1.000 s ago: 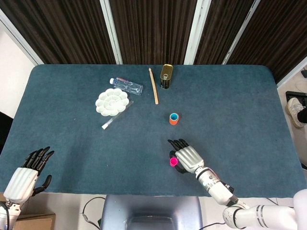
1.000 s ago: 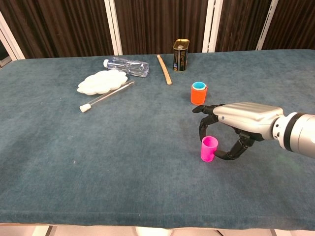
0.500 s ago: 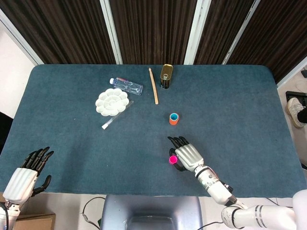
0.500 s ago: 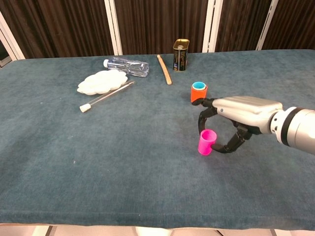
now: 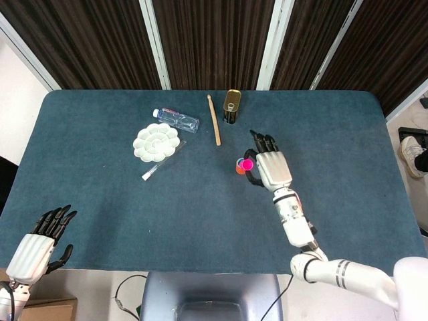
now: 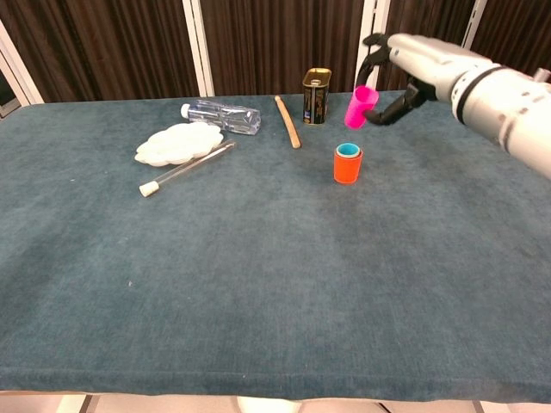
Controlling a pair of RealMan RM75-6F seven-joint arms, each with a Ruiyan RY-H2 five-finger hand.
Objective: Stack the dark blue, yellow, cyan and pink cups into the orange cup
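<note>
Two hands show; the right hand (image 6: 411,60) is raised above the table (image 6: 258,284), its fingers (image 6: 372,53) and thumb clamped on the pink cup (image 6: 361,107), which hangs tilted in the air, just above and slightly to the right of the orange cup (image 6: 347,167) in the chest view; in the head view the pink cup (image 5: 247,164) overlaps the orange cup (image 5: 240,168) almost wholly, with the right hand (image 5: 273,167) just beside it; the orange cup stands upright on the table near the middle, closer to the far edge than to the near one, and a cyan cup (image 6: 348,151) sits nested inside it, only its rim showing; whether further cups lie under the cyan one cannot be told; the left hand (image 5: 41,245) hangs off the near left corner of the table, fingers spread apart and holding nothing; toward the far edge stand a dark tin can (image 6: 316,84) with a gold top and, beside it, a wooden stick (image 6: 287,121) lying flat; further left lie a clear plastic bottle (image 6: 220,114) on its side, a white paint palette (image 6: 178,142) and a clear tube (image 6: 186,169) with a white cap, its upper end just beside the palette.
</note>
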